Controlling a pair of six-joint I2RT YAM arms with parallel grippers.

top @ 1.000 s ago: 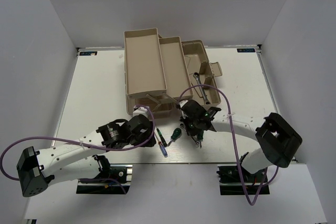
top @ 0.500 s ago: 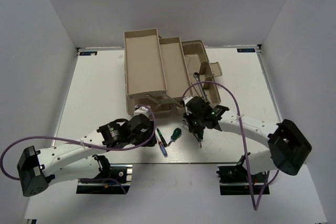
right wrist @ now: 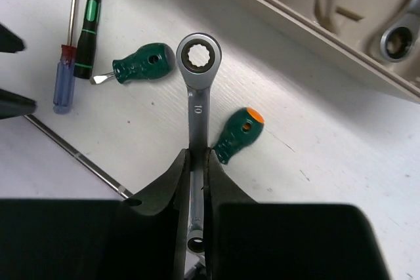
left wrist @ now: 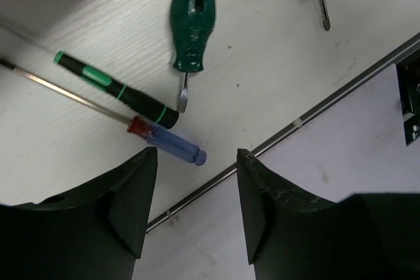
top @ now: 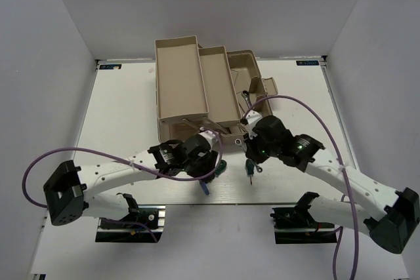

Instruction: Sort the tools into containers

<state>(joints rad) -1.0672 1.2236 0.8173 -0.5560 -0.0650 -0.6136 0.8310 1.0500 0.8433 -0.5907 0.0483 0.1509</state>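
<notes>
Near the front edge of the white table (top: 118, 116), right of center, the right gripper (right wrist: 197, 162) had its jaws pressed together on the shank of the small silver wrench (right wrist: 196, 100), whose ring head jutted past the fingertips. An orange-capped stubby screwdriver (right wrist: 237, 134) lay just beside it. To the left, the left gripper (left wrist: 195, 162) hovered with jaws spread above the blue-handled precision screwdriver (left wrist: 170, 145). That screwdriver lay alongside a black-and-green precision screwdriver (left wrist: 111, 86), with a stubby green screwdriver (left wrist: 191, 27) close by. Farther back, the longer wrench (right wrist: 410, 24) rested inside the toolbox base (top: 244, 63), with the beige trays (top: 180, 77) unfolded to its left.
</notes>
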